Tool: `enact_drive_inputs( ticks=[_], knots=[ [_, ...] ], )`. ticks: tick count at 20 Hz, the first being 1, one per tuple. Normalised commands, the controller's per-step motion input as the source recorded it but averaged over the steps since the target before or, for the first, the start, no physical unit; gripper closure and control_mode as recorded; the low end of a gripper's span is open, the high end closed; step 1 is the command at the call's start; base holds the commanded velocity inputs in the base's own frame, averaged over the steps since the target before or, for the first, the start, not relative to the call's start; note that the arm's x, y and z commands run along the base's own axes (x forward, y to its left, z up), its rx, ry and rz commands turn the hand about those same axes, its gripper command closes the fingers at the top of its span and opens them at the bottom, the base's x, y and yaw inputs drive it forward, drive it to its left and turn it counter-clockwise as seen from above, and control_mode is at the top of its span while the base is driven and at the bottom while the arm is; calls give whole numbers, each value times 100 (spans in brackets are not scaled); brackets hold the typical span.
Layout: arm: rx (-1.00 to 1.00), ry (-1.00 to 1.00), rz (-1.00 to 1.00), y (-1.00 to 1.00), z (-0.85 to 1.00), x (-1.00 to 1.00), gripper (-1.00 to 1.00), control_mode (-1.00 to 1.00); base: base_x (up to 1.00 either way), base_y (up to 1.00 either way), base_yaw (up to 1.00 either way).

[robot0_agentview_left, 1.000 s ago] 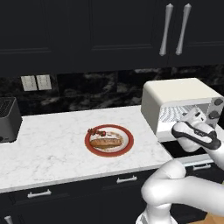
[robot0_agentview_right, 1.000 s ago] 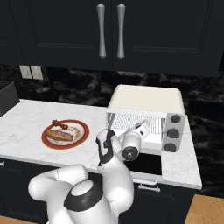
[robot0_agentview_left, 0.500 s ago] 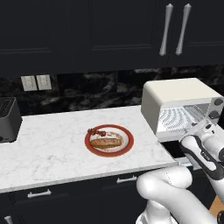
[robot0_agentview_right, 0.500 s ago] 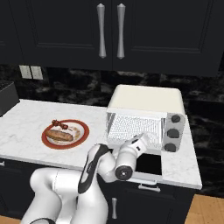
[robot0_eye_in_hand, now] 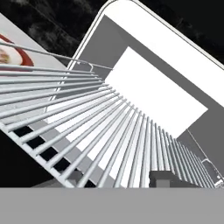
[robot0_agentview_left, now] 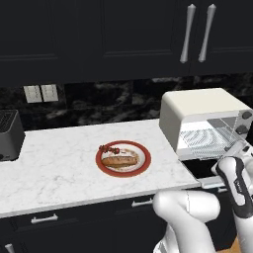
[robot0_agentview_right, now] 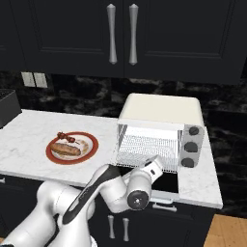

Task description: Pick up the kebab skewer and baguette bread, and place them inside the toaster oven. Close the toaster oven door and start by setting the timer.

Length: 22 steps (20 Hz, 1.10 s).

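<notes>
The cream toaster oven stands at the counter's right end, its wire rack bare. The toaster oven door hangs open, flat and low in front. My gripper is just outside the opening, above the door, looking in along the rack. Its fingertips are apart with nothing between them. On the red-rimmed plate lies the golden baguette bread, with the kebab skewer behind it. From the right, the baguette and skewer are far left of the oven.
A dark grey slot toaster sits at the counter's left end. White marble counter stretches between it and the plate. Black upper cabinets with silver handles hang above. The oven's knobs run down its right side.
My hand has drawn back out of the oven, still above rack height, in front of the opening. The fingers have spread wider. The plate and food have not moved.
</notes>
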Motion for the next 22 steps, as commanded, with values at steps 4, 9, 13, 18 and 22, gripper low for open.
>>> enact_drive_inputs(
  ticks=[4, 9, 13, 18, 22],
  knots=[
    [7, 9, 1, -12, 18, -7, 100, -100, 0, 0, 0],
    [6, 11, 1, -18, 42, -30, -100, -100, 0, 0, 0],
    [7, 6, 1, -16, 83, -91, -100, -100, 0, 0, 0],
    [3, 8, 1, 25, 99, -68, -100, -100, 0, 0, 0],
    [2, 23, -2, 99, 75, -37, -100, -100, 0, 0, 0]
  ],
)
